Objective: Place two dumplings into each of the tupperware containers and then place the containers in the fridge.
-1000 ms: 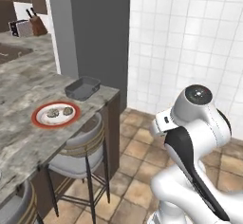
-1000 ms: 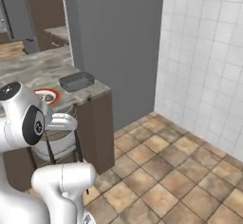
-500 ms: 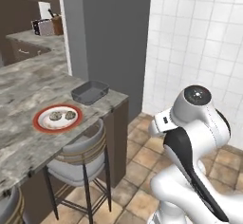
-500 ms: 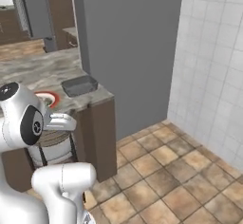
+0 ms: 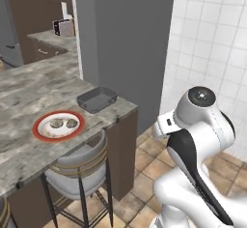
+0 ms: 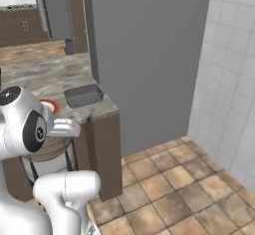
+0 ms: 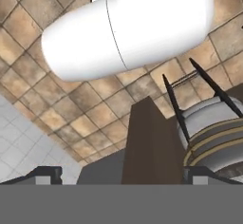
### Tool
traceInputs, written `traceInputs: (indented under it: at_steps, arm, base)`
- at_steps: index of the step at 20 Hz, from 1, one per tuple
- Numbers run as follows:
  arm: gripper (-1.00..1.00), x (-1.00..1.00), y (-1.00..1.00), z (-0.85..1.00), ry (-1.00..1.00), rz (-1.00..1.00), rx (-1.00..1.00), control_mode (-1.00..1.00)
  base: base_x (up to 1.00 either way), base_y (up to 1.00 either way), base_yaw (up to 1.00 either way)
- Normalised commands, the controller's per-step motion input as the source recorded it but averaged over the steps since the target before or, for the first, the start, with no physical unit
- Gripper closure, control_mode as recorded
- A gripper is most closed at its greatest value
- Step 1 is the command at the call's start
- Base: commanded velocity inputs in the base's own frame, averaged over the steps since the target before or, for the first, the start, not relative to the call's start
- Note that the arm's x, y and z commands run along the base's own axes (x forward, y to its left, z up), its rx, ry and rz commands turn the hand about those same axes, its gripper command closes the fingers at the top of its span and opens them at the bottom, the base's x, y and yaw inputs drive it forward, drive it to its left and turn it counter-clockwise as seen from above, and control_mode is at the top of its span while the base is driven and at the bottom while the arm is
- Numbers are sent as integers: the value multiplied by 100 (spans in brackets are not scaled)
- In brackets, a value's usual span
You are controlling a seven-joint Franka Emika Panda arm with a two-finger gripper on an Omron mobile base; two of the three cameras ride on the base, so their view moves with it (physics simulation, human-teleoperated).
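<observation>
gripper: the two small dark finger tips (image 7: 47, 174) rise at the lower edge of the hand view, set far apart with nothing between them; the claw (image 7: 122, 174) is spread wide and holds nothing, looking down at the brown tiled floor (image 7: 71, 109).
container: one shallow dark-grey rectangular tupperware tray (image 5: 97, 99) sits near the end corner of the mottled grey stone counter (image 5: 29, 89); its inside looks bare.
dumplings: two small beige-tan mottled lumps (image 5: 64, 123) lie side by side on the round red-rimmed white plate (image 5: 58, 125), near the tray but apart from it.
fridge: grey unit with handles stands in the far background, at the left edge, doors not seen open.
stool: grey padded bar stool with dark legs (image 5: 79, 169) is tucked under the counter edge below the plate.
wall: white square-tiled wall (image 6: 229, 79) is beside the plain grey wall.
</observation>
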Motion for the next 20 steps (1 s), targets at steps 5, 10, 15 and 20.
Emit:
traceInputs:
  at_steps: [5, 10, 15, 20]
  arm:
    - [-100, 0, 0, 0, 0, 0, 0, 100]
    - [-100, 0, 0, 0, 0, 0, 0, 100]
    - [-100, 0, 0, 0, 0, 0, 0, 100]
    - [-100, 0, 0, 0, 0, 0, 0, 100]
  base:
    - [53, -8, 31]
    - [52, -36, 32]
    - [55, -42, 19]
    - [54, -3, 1]
